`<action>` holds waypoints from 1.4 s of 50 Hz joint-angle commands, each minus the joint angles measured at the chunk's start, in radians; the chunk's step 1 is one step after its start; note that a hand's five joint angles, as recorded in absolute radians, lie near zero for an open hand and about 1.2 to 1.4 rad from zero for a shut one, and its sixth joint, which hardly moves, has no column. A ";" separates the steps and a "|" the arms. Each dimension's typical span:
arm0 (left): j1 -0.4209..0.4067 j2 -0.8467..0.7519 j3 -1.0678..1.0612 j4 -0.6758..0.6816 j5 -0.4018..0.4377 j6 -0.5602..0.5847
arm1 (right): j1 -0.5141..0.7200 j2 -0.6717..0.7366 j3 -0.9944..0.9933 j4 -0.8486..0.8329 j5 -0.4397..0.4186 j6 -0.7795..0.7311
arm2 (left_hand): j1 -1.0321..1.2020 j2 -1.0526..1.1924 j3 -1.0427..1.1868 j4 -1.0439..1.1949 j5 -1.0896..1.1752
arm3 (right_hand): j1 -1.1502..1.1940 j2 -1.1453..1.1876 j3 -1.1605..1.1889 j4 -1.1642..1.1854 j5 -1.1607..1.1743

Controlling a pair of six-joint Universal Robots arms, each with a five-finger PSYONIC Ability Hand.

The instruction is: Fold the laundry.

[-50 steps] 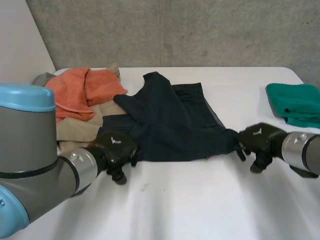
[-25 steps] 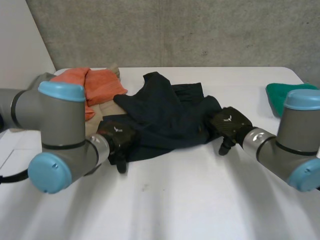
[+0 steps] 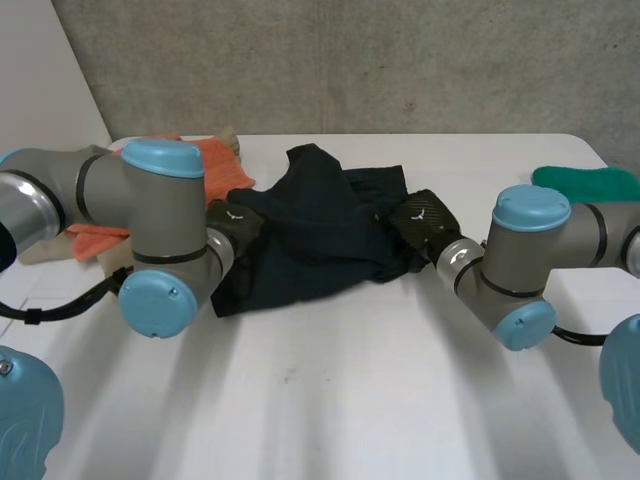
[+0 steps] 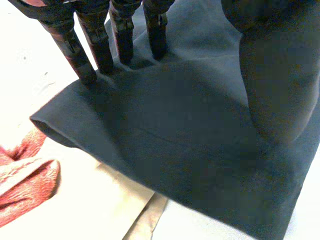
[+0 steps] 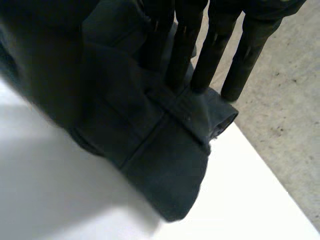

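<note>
A dark navy garment [image 3: 320,225] lies bunched in the middle of the white table [image 3: 350,390]. My left hand [image 3: 233,222] is at its left edge; in the left wrist view its straight fingers [image 4: 100,47] rest on the navy cloth [image 4: 175,130], with the thumb [image 4: 272,75] held apart above it. My right hand [image 3: 421,222] is at the garment's right edge. In the right wrist view its straight fingers [image 5: 210,55] touch a folded-over hem of the dark cloth [image 5: 160,150]. Neither hand pinches the cloth.
An orange towel [image 3: 215,165] lies behind my left arm at the back left, over a beige cloth [image 4: 100,200]. A green folded cloth [image 3: 590,183] sits at the table's right edge. Both elbows are out at the sides.
Both hands have moved away from the front, and the right one also inward, carrying the garment's right side toward its middle. The garment is now narrower and bunched. Both hands' fingers have straightened.
</note>
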 commanded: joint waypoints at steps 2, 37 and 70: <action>-0.020 0.152 -0.144 -0.005 -0.007 -0.007 | 0.010 0.005 -0.026 -0.026 0.011 -0.030 | -0.037 -0.024 -0.030 -0.021 -0.015 | 0.663 0.658 0.678 0.680 0.686; -0.086 0.044 -0.192 0.142 -0.208 0.021 | 0.099 -0.410 0.049 0.238 0.129 0.309 | 0.139 0.152 0.146 0.155 0.161 | 0.663 0.658 0.678 0.680 0.686; -0.092 -0.190 0.168 0.180 -0.130 0.206 | 0.060 -0.365 0.039 0.250 0.124 0.335 | 0.540 0.553 0.547 0.555 0.562 | 0.663 0.658 0.678 0.680 0.686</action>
